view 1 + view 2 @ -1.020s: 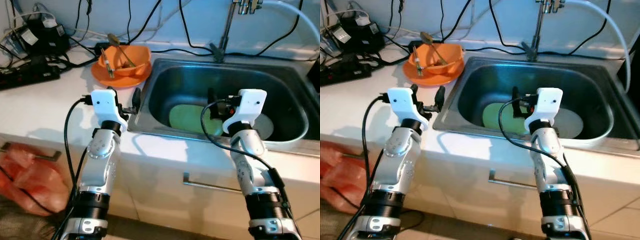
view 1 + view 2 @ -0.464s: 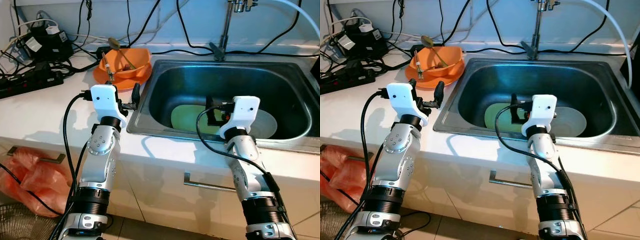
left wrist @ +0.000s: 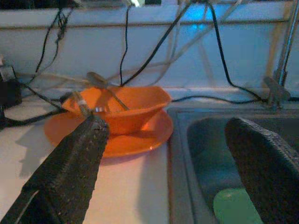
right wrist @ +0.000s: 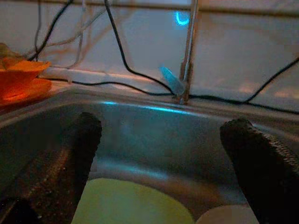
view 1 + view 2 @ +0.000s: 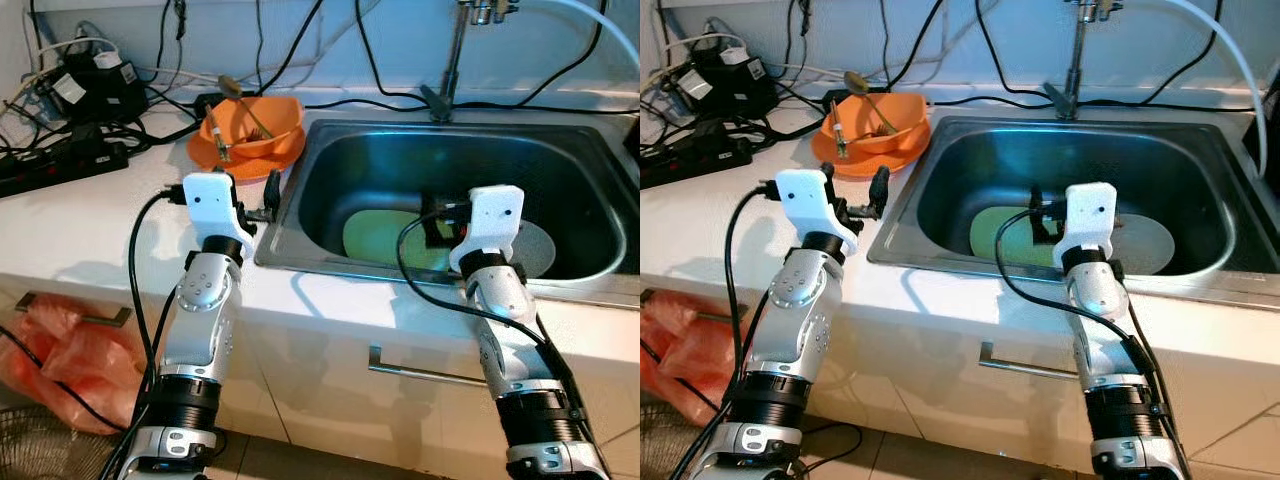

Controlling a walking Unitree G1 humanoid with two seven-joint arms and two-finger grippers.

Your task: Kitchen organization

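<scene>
A stainless steel sink (image 5: 575, 170) holds a pale green round plate (image 5: 385, 235) and a white round plate (image 5: 535, 250), side by side. An orange bowl (image 5: 255, 125) with utensils (image 5: 240, 100) sits on an orange plate (image 5: 215, 158) on the white countertop (image 5: 90, 215), beside tangled black cables (image 5: 80, 90). The left gripper (image 3: 163, 154) hovers wide open and empty over the counter's sink edge; the right gripper (image 4: 163, 154) hangs wide open and empty above the sink.

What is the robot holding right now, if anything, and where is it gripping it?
Nothing is held. The left gripper is open over the counter near the orange bowl, and the right gripper is open above the sink.
</scene>
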